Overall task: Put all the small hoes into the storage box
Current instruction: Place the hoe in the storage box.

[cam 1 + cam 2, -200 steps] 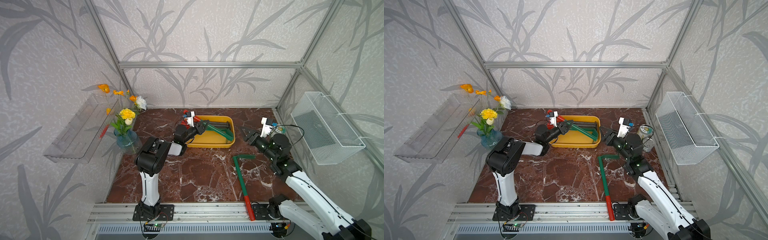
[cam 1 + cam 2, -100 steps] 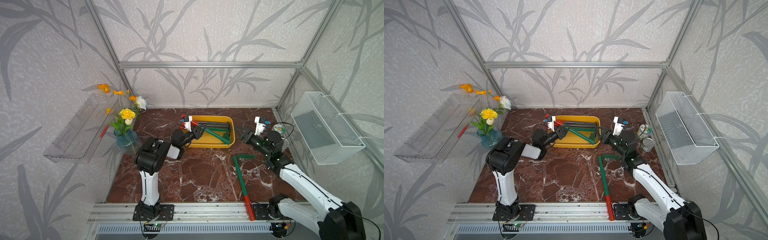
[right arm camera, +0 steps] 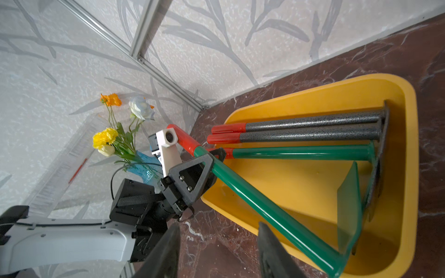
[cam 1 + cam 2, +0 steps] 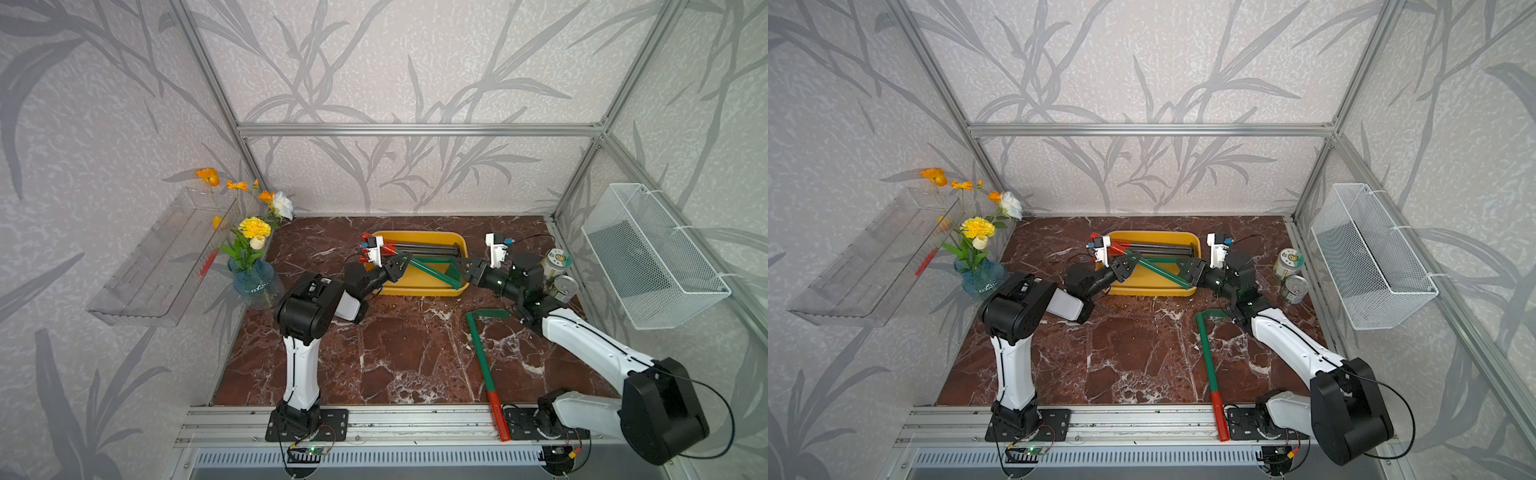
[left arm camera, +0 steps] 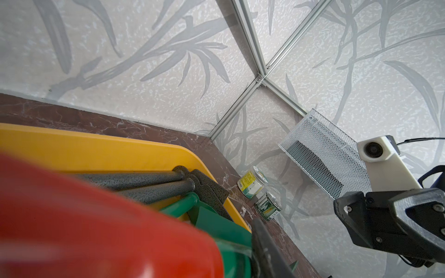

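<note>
Evidently, left gripper (image 3: pixel 212 156) pinching small hoe (image 3: pixel 240 188), blade inside storage box (image 3: pixel 289 180), right gripper (image 3: pixel 218 225) spread, jar labels (image 5: pixel 248 181) unreadable.

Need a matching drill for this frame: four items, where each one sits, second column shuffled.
Items
1. tilted green hoe
2. flat green hoe
3. grey-handled tools
4. tins

Places
A. lying inside the storage box, along its far wall
B. on the marble, red grip reaching the front rail
C. handle clamped in the left hand, blade end inside the storage box
D. on the marble by the wall that carries the wire basket

Pairs: 1-C, 2-B, 3-A, 4-D
</note>
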